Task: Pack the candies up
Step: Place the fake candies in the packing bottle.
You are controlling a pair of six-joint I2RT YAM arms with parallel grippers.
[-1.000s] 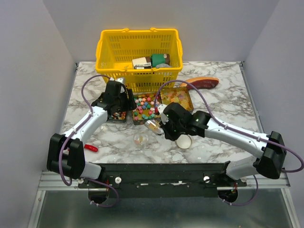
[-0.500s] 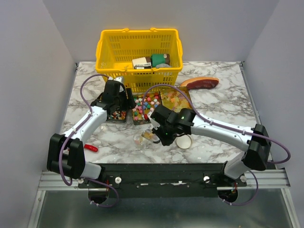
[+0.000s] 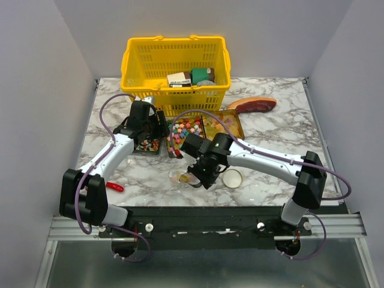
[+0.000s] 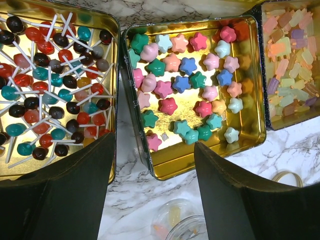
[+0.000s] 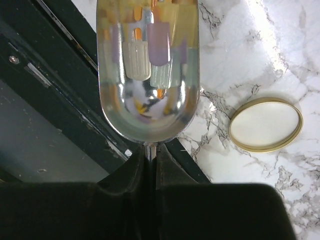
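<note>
Clamping right gripper (image 5: 150,161) narrow on scoop (image 5: 148,115) handle, pastel candies (image 5: 159,45) riding inside, just beside clear jar (image 3: 177,176). Best centring lip over jar mouth, tipping slowly. Hovering left gripper (image 4: 154,145) wide-open, holding nothing, over star-candy tin (image 4: 175,162).

Top edge cuts scoop (image 5: 148,75) front; candies (image 4: 172,219) in jar (image 4: 196,229) blurred.
</note>
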